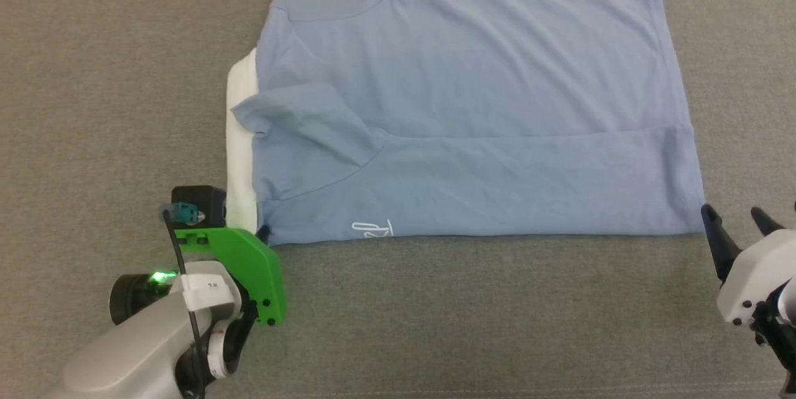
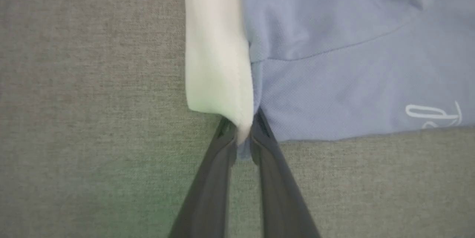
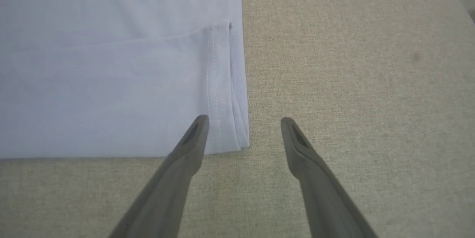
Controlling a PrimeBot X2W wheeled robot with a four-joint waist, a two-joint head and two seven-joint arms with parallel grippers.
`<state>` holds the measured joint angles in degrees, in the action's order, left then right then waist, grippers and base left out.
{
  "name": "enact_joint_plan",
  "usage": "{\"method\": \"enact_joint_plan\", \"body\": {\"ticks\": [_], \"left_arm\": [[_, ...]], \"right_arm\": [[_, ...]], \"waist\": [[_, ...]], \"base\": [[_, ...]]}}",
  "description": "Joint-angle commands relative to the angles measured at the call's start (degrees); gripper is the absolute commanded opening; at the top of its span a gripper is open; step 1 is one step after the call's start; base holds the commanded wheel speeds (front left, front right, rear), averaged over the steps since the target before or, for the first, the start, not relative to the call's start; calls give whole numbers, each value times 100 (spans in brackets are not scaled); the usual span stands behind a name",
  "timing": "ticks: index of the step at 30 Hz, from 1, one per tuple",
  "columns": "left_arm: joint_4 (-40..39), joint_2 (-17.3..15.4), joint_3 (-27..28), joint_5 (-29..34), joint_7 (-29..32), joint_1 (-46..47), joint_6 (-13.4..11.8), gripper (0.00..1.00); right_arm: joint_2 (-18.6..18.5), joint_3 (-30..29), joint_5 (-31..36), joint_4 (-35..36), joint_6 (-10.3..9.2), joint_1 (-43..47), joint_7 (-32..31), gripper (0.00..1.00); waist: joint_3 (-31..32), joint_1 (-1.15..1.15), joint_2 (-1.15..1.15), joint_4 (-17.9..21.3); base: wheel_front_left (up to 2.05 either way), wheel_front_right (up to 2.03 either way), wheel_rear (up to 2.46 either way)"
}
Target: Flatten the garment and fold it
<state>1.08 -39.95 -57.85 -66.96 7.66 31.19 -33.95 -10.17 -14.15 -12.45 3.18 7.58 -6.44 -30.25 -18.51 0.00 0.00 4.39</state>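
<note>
The shirt (image 1: 472, 107) lies flat on grey cloth (image 1: 435, 324). The left gripper (image 2: 245, 138) pinches its collar corner, shirt spreading toward one o'clock. The right gripper (image 3: 245, 120) stands open at the hem corner, shirt at ten o'clock.

Surface (image 1: 448, 324): grey-beige woven covering, flat and even. One garment (image 1: 485, 107) lies directly on it, light blue, spread flat, its near long side doubled over in a band. White collar (image 1: 241, 138) at the robot's left end, hem at the right. One sleeve (image 1: 311, 132) is folded onto the body. White script logo (image 1: 372, 229) sits at the near edge.
</note>
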Motion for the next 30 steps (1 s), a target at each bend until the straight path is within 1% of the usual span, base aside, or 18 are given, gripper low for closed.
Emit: {"method": "enact_joint_plan", "body": {"ticks": [1, 7, 14, 15, 16, 17, 22, 26, 30], "left_arm": [[19, 21, -49, 34, -34, -77, 34, 0], [-327, -68, -74, 237, -111, 79, 45, 0], [-582, -156, -134, 335, -39, 146, -22, 0], [-592, -168, -141, 339, -30, 143, -24, 0], [-595, -175, -146, 341, -24, 141, -27, 0], [-593, -184, -156, 344, -15, 136, -29, 0], [-521, -220, -171, 316, -1, 89, 7, 0], [-446, -308, -160, 263, 1, 11, 54, 0], [-421, -426, -149, 160, 22, -133, 97, 0]], "right_arm": [[-8, -32, 47, -91, -9, -92, -139, 100], [55, -144, 86, -575, -9, -407, -694, 100], [82, -120, 327, -1056, -9, -654, -872, 100], [84, -94, 346, -1118, -9, -657, -902, 65], [84, -76, 354, -1153, -9, -656, -914, 35], [82, -58, 357, -1179, -9, -659, -904, 0], [42, -42, 256, -1180, -9, -661, -802, 0], [-114, 1, 59, -1058, -9, -627, -805, 0], [-303, 3, -153, -892, -9, -488, -974, 0]], "waist": [[78, 0, 0, -108], [-2, 0, 0, -241], [-196, 0, 0, -341], [-211, 0, 0, -349], [-218, 0, 0, -354], [-220, 0, 0, -361], [-90, 0, 0, -348], [156, 0, 0, -305], [481, 0, 0, -269]], "base": [[0, 0, 0], [0, 0, 0], [0, 0, 0], [0, 0, 0], [0, 0, 0], [0, 0, 0], [0, 0, 0], [0, 0, 0], [0, 0, 0]]}}
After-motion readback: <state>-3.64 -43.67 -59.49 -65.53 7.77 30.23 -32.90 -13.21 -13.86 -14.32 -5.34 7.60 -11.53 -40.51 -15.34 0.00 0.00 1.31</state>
